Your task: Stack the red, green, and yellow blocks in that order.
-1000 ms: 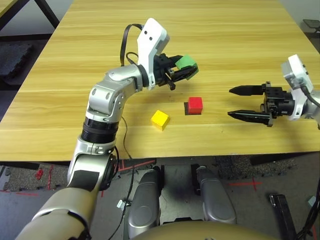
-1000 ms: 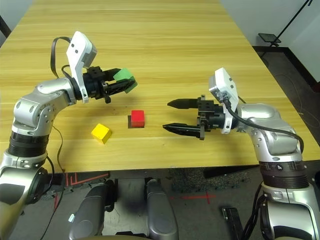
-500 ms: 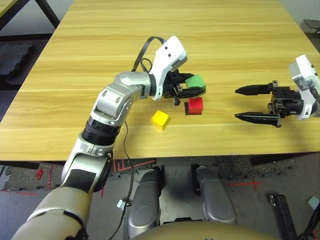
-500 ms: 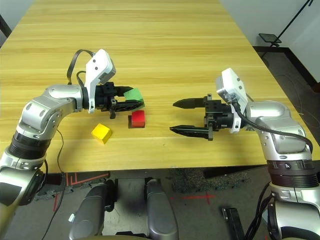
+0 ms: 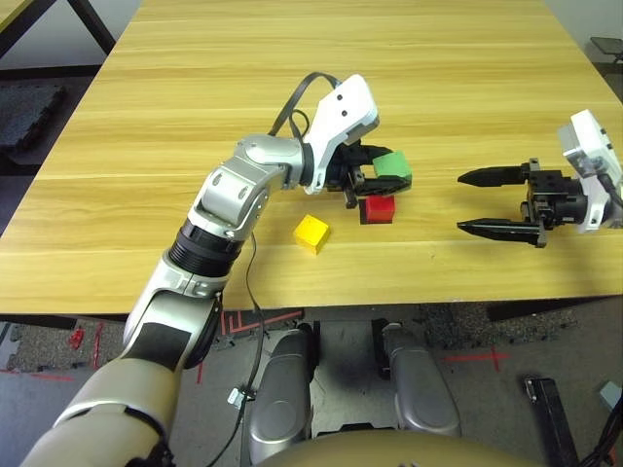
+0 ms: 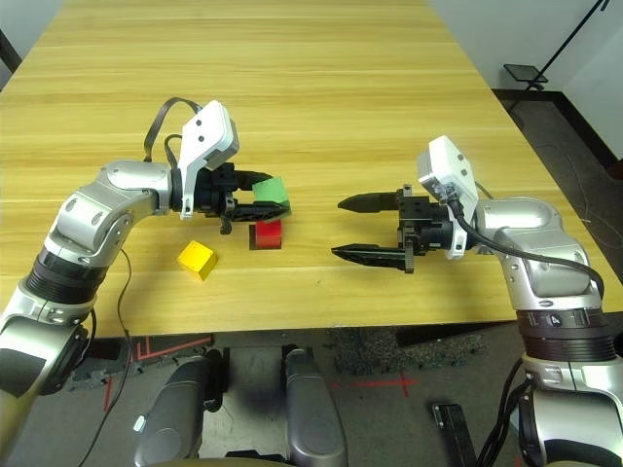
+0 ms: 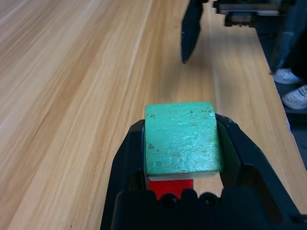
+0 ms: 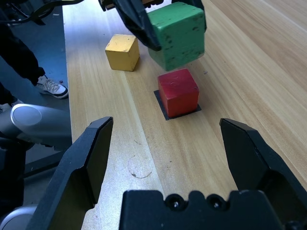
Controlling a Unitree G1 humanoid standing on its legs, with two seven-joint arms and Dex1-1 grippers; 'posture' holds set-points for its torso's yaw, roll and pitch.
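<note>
**Green block hangs over red, not yet set down**

Nearest, the yellow block [image 5: 311, 233] waits alone on the table [image 5: 146, 195]. Beyond it the red block [image 5: 379, 208] sits on a black patch [image 8: 165, 113]. The left gripper [image 5: 385, 178] pinches the green block [image 5: 393, 164] just above red, slightly offset. Released askew, green could slide off or knock red. The right gripper [image 5: 495, 202] stands wide open, empty, well apart. The right wrist view shows the gap between green and red; the left wrist view hides most of red.

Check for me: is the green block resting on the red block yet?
Apart. In the right wrist view the green block, held by the left tool, hangs above the red block with bare wood visible between them.
</note>
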